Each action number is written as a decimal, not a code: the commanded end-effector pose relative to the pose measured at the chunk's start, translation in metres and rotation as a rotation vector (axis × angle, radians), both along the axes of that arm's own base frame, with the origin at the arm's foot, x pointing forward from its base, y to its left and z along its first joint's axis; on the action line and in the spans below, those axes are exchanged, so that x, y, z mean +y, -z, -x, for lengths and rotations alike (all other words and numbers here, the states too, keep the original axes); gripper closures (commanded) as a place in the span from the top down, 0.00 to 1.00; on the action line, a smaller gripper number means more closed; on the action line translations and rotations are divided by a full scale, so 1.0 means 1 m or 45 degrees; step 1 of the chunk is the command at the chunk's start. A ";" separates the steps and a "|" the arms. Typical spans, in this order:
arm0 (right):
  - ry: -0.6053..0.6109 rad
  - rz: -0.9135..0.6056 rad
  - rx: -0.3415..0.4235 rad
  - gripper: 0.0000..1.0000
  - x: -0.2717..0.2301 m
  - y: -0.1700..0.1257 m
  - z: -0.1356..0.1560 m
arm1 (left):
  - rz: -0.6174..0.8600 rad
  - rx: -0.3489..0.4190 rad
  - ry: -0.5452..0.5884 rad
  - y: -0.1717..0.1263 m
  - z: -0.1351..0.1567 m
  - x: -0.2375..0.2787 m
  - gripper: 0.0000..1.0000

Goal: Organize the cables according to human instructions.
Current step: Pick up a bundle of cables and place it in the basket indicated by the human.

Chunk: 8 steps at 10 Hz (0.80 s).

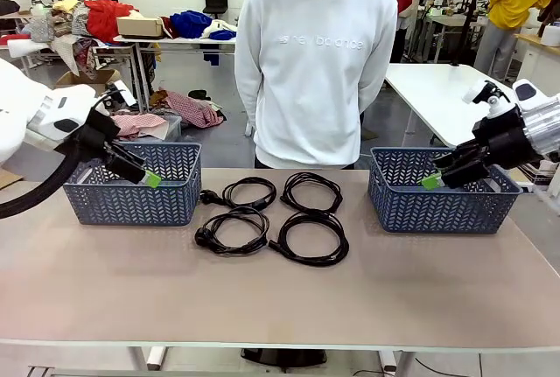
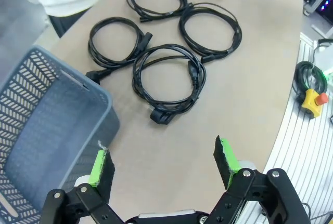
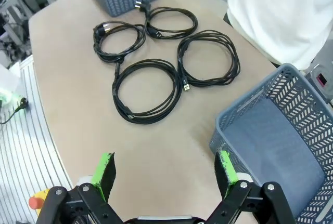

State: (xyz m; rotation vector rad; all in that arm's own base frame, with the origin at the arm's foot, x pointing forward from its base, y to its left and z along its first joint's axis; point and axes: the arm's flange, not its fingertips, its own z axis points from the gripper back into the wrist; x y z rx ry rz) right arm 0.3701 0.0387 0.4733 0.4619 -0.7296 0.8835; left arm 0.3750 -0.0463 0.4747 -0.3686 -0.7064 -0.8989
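Front view: four black coiled power cords [image 1: 315, 260] on table [image 1: 262, 307] between two empty blue-grey baskets [image 1: 131, 200]; left hand [image 1: 150, 178], right hand [image 1: 430, 181] both spread.

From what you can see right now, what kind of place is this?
Probably a robotics lab: an emergency-stop button beside the table, heaps of clothes on work tables behind, and cables laid out for sorting.

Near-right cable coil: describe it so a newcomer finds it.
The blue-grey woven plastic left basket and right basket flank four thin black coiled power cords on the beige table. The near-right coil lies in the robot-side row, toward the right basket. It looks the widest loop, with no chunky plug jutting out, unlike its left neighbour.
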 end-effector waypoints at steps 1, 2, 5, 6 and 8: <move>0.012 0.009 -0.009 1.00 -0.001 -0.001 -0.001 | 0.008 -0.003 0.014 0.001 -0.001 -0.003 1.00; 0.012 0.009 -0.009 1.00 -0.001 -0.001 -0.001 | 0.008 -0.003 0.014 0.001 -0.001 -0.003 1.00; 0.012 0.009 -0.009 1.00 -0.001 -0.001 -0.001 | 0.008 -0.003 0.014 0.001 -0.001 -0.003 1.00; 0.012 0.009 -0.009 1.00 -0.001 -0.001 -0.001 | 0.008 -0.003 0.014 0.001 -0.001 -0.003 1.00; 0.012 0.009 -0.009 1.00 -0.001 -0.001 -0.001 | 0.008 -0.003 0.014 0.001 -0.001 -0.003 1.00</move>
